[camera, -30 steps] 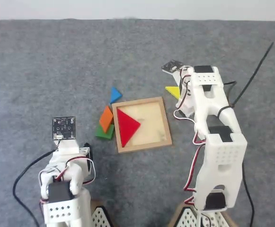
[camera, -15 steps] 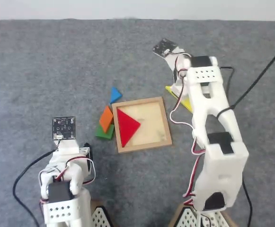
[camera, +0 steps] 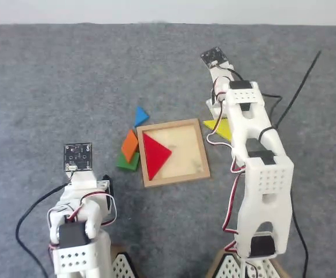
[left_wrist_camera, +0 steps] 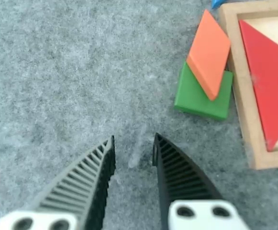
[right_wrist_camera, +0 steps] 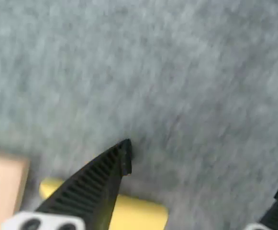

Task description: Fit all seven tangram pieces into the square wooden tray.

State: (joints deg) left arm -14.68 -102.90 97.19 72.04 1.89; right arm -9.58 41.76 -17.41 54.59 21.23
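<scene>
The square wooden tray [camera: 198, 147] lies mid-table with a red triangle [camera: 155, 154] in its left part. By its left rim an orange piece [camera: 130, 145] leans on a green piece [camera: 127, 163], and a blue triangle [camera: 140, 116] lies just behind them. A yellow piece [camera: 220, 129] rests off the tray's right rim, under the right arm [camera: 243, 110]. My right gripper [right_wrist_camera: 205, 167] is open wide above carpet, with the yellow piece [right_wrist_camera: 129, 211] beside one finger and the tray corner [right_wrist_camera: 5, 177] close by. My left gripper [left_wrist_camera: 133, 143] is open on bare carpet, short of the green piece [left_wrist_camera: 203, 96] and orange piece [left_wrist_camera: 209, 52].
Grey carpet covers the table. A black cable [camera: 303, 87] trails off to the right of the right arm. The left arm's base [camera: 78, 231] stands at the front left, the right arm's base [camera: 260, 243] at the front right.
The right arm has swung and stretched farther back over the table, and the yellow piece now lies slightly nearer the front. The left arm has kept still.
</scene>
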